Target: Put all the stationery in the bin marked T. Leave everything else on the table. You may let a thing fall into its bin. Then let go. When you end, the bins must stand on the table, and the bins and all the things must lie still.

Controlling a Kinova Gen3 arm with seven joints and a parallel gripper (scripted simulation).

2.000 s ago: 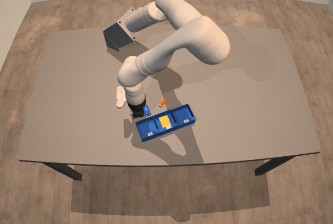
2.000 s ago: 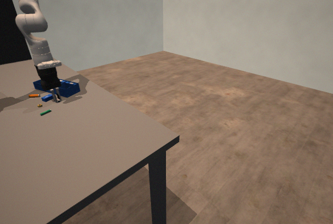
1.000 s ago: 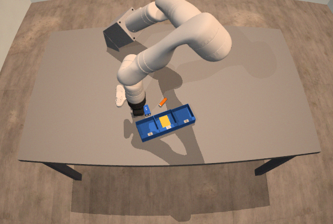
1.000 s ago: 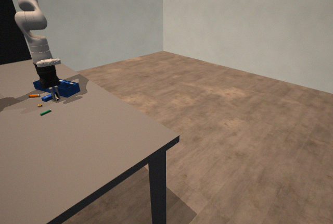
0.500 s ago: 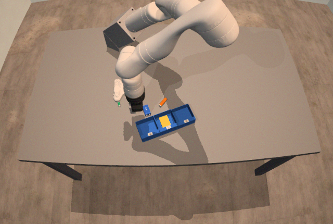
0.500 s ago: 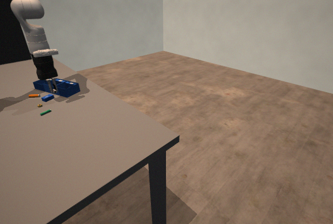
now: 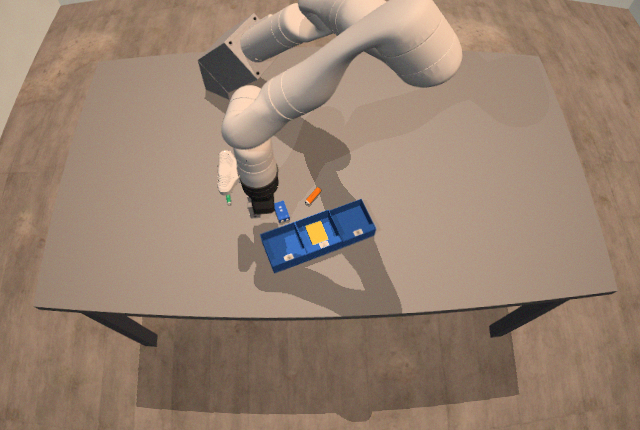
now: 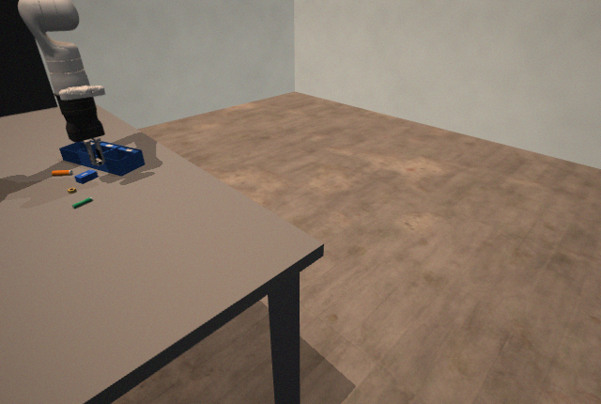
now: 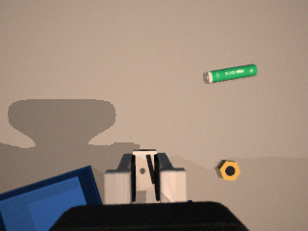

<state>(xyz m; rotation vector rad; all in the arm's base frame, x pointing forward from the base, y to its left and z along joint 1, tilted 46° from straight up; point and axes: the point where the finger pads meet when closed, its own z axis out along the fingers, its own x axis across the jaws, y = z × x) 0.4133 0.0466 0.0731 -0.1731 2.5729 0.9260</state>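
My gripper (image 7: 255, 213) (image 8: 96, 157) (image 9: 144, 169) is shut on a small white item with a black mark (image 9: 143, 170). It holds the item a little above the table, just left of the blue three-part bin (image 7: 361, 213) (image 8: 127, 163). A yellow pad (image 7: 315, 232) lies in the bin's middle part. The bin's labels are too small to read. A small blue box (image 7: 281, 210) (image 8: 85, 176) lies between the gripper and the bin. An orange cylinder (image 7: 312, 195) (image 8: 61, 172), a green battery (image 7: 228, 199) (image 8: 82, 202) (image 9: 230, 73) and a yellow nut (image 8: 71, 190) (image 9: 228, 169) lie on the table.
A white part is fixed to the arm's wrist. A blue corner (image 9: 48, 202) shows at the lower left of the wrist view; I cannot tell whether it is the bin or the box. The arm's dark base (image 7: 224, 68) stands at the back.
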